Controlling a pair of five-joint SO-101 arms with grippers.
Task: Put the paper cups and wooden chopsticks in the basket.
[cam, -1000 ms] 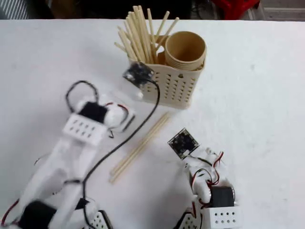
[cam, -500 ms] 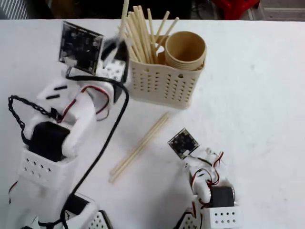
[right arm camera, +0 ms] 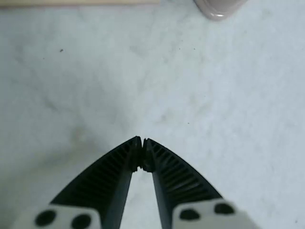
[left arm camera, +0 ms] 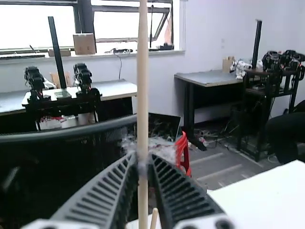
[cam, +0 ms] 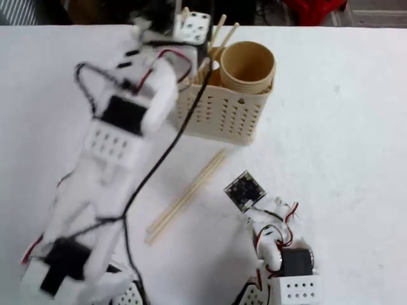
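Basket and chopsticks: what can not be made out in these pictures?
Basket, high view: left side hidden by the left arm.
Chopsticks inside: mostly hidden by that arm; count unclear.
Cups: stacked, number too small to tell.
Held chopstick: left wrist view, top cut by the edge.

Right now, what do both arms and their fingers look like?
Both arms are white plastic shells with black motor blocks and rows of small holes. The left arm trails a black cable and red wires; the right arm carries a square black camera board. Fingers are black, tapered, ridged.
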